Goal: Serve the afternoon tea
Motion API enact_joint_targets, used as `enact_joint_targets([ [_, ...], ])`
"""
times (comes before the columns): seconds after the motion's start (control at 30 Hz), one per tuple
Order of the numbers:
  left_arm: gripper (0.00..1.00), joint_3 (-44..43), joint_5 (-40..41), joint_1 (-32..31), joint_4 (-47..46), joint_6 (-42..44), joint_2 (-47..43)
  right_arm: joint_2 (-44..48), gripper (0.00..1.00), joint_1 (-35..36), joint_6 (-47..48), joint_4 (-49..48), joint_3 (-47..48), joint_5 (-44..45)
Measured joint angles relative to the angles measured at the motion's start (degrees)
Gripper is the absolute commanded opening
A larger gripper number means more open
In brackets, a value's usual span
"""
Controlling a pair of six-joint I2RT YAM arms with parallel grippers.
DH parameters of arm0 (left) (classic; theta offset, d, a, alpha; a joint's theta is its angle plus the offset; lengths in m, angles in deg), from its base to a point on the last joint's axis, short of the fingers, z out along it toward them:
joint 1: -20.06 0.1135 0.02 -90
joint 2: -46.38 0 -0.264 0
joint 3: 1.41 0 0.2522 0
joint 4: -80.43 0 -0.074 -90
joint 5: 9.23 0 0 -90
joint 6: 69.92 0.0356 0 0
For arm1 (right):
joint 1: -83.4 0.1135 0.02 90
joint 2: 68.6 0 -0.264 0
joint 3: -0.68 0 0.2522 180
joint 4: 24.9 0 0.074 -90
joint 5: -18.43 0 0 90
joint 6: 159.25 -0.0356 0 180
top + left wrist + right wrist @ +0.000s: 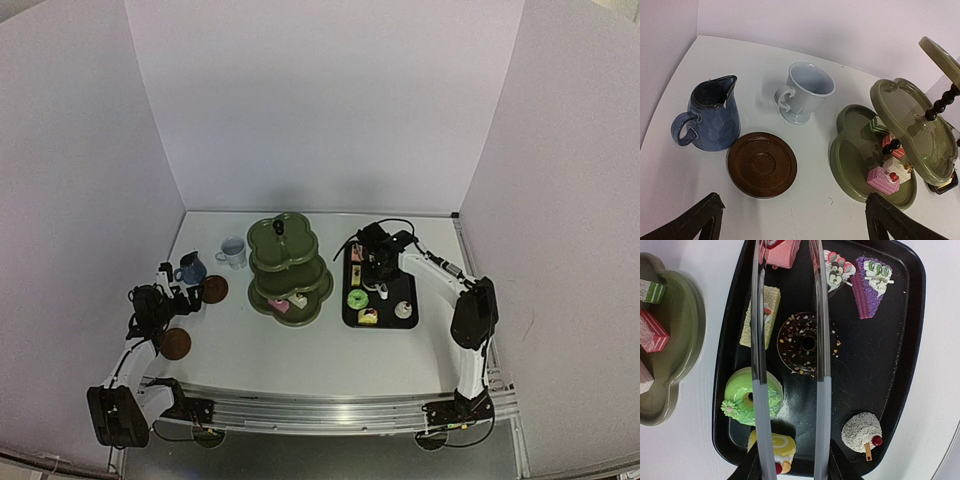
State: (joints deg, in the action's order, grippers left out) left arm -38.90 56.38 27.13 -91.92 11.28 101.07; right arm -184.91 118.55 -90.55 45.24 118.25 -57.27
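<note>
Top view, left arm: it lies low along the left edge of the desk (pixel 300 350). The left gripper (pixel 180 290) points at the jug and mug, jaws spread wide, nothing in them.
Top view, right arm: it's folded over the black tray (pixel 410 285). The right gripper (pixel 379 272) points down, clamped on the metal tongs (pixel 382 290).
Top view, stand: the dark green three-tier stand (pixel 288 262) sits mid-desk towards the far edge, with the tray just to its right.
Top view, saucers: one brown saucer (pixel 213 289) sits by the jug and mug and a second saucer (pixel 175 343) lies nearer the arm's base. Both are bare.
Left wrist, fingers: the dark fingers (pixel 700 220) sit far apart in the bottom corners, empty.
Left wrist, jug and mug: the dark blue jug (pixel 710 117) stands upright just behind the saucer. The pale mug (pixel 805 95) is upright too, further back.
Left wrist, bottom tier: it carries a pink cake (pixel 883 179) with a cherry on top, plus others behind it.
Right wrist, grip: the jaws are pinched on the tongs, whose two arms run up off the top edge.
Right wrist, tray: the chocolate doughnut (pixel 802 342) shows between the arms. The green doughnut (pixel 752 400) lies under the left one, and the coconut ball (pixel 862 432) sits at the tray's corner.
</note>
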Motion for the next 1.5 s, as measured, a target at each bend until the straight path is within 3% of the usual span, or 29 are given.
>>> enact_joint_targets([
  [1.5,1.0,0.2,0.0,0.0,0.0,0.0,-0.1,0.7,0.37,2.4,0.2,-0.2,1.8,3.6],
])
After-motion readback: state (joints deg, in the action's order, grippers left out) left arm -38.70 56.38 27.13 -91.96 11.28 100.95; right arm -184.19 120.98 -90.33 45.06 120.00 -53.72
